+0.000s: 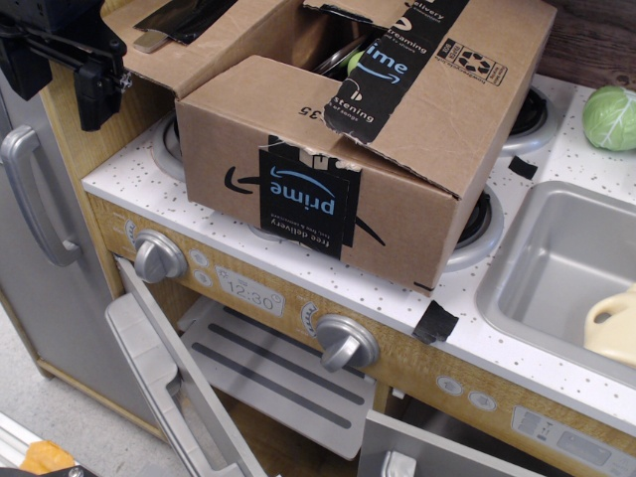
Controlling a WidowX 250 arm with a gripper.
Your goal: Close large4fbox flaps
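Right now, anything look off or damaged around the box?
Yes. The large4fbox sits crooked on the toy stove's burners, its "prime" tape torn ragged at the front edge. The flaps aren't fully shut; a green object shows through the gap. The oven door below hangs open.

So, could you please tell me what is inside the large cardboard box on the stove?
Through the gap between the flaps of the large4fbox, a small green object and something metallic beside it show. The flaps cover the rest of the interior.
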